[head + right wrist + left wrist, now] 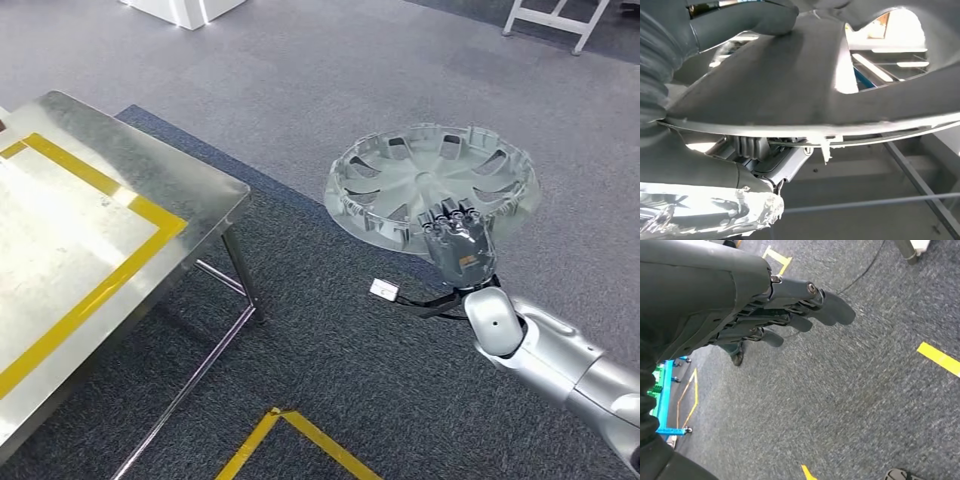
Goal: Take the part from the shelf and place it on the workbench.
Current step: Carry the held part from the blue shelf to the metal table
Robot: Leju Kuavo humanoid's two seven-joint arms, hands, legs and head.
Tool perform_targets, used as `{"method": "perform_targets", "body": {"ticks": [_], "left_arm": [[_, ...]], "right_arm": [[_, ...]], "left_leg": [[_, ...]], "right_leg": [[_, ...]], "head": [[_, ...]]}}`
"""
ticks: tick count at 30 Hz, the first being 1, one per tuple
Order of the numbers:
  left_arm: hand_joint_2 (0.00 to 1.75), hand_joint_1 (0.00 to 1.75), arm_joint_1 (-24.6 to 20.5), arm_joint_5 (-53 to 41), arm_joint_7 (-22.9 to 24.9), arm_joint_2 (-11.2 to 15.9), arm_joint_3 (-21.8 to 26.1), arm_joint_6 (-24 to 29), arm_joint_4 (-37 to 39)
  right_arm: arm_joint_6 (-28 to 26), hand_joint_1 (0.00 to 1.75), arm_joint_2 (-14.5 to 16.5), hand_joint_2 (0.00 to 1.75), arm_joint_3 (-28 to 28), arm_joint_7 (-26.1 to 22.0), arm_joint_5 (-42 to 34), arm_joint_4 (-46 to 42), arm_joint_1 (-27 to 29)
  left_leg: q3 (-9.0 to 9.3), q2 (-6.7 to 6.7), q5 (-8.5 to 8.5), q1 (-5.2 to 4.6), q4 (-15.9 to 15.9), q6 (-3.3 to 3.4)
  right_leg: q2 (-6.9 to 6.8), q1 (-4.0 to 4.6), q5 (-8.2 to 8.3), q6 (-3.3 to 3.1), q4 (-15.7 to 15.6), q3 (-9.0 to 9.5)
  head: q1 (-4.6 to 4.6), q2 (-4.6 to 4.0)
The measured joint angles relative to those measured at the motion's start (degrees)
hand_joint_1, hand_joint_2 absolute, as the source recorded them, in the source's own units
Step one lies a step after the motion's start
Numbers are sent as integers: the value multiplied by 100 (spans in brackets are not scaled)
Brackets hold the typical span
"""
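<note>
The part is a silver wheel cover (430, 185), held level in the air over the carpet, to the right of the workbench (204, 190). My right hand (456, 245) grips its near rim, dark fingers curled over the edge. In the right wrist view the wheel cover (798, 85) spans the frame from close up, with the thumb (749, 17) pressed on one face. My left hand (791, 315) hangs over the carpet with fingers stretched out and nothing in them.
The workbench is a steel-topped table marked with yellow tape (113, 270), its corner near the middle of the head view, thin metal legs (238, 265) below. Yellow floor tape (302, 435) lies close in front. A white base (185, 10) and a white frame (555, 20) stand far off.
</note>
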Motion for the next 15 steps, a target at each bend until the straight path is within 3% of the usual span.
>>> {"method": "perform_targets", "body": {"ticks": [2,5,6,8,9,10,11,12,14,15], "left_arm": [[175,0,-15,4,28,3,-2,9,0],[175,0,-5,19,37,10,-2,18,-1],[175,0,-5,23,36,10,-2,20,-1],[175,0,-5,26,33,4,-2,21,-1],[175,0,-3,28,33,2,-1,21,0],[175,0,-1,29,32,0,-1,21,0],[175,0,1,32,28,1,0,20,0],[175,0,1,39,22,0,0,18,1],[175,0,-2,72,3,-2,0,12,0],[175,0,-2,91,-4,-1,0,8,0]], "right_arm": [[-1,175,4,175,-2,0,4,-11,-6],[14,175,15,175,4,0,3,-37,-21],[21,175,16,175,5,0,3,-40,-29],[28,175,16,175,15,0,4,-40,-41],[31,175,16,175,27,0,4,-40,-40],[33,175,16,175,45,0,5,-40,-37],[34,175,16,175,64,0,4,-40,-34],[40,175,16,175,77,0,4,-40,-33],[55,175,31,175,95,0,3,-40,-50],[64,175,54,175,109,0,4,-38,-68]], "left_leg": [[69,16,-15,-38,-173,54],[102,-88,31,-11,-266,139],[116,-118,48,3,-294,164],[119,-182,54,6,-300,189],[121,-213,53,3,-298,191],[125,-246,52,1,-296,192],[129,-284,51,1,-293,190],[136,-323,46,3,-288,183],[129,-399,24,-5,-255,145],[109,-426,17,-12,-231,117]], "right_leg": [[-61,16,-2,57,-17,4],[-73,1,-109,143,73,-38],[-27,-4,-243,161,296,-142],[69,-13,-605,184,1072,-514],[87,-14,-723,196,1434,-699],[96,-15,-742,206,1636,-818],[98,-18,-636,212,1593,-823],[103,-26,-436,213,1321,-716],[193,-51,-47,214,504,-334],[246,-59,38,202,220,-186]], "head": [[4,0],[17,0],[32,0],[51,0],[54,0],[54,0],[55,0],[54,0],[60,0],[58,0]]}}
